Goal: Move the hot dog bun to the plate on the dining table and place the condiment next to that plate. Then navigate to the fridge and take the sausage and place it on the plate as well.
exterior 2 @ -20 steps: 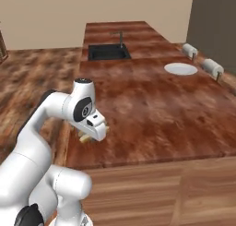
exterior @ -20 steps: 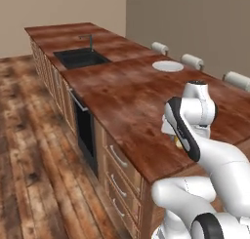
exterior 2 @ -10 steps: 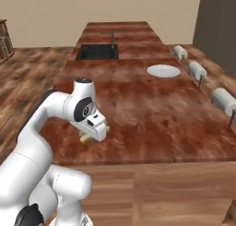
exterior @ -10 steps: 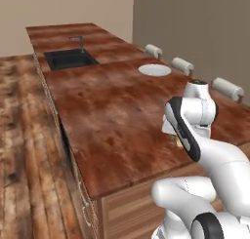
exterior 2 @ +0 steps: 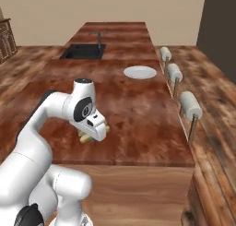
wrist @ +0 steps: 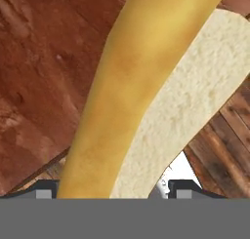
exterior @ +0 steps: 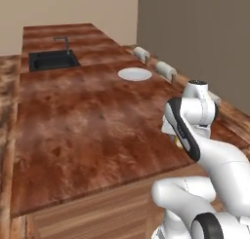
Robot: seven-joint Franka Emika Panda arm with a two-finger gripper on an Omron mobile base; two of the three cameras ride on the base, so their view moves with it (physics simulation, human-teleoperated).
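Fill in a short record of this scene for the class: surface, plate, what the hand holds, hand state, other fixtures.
surface: long reddish-brown dining table
plate: plain white plate bare, on the table's far side by the stools
held: hot dog bun, between the fingers, above the table's near edge
hand: hand closed on the bun
fixtures: dark sink with faucet at the far end; padded stools along the right edge

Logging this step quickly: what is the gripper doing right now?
Gripper: shut on the hot dog bun, carried above the dining table.
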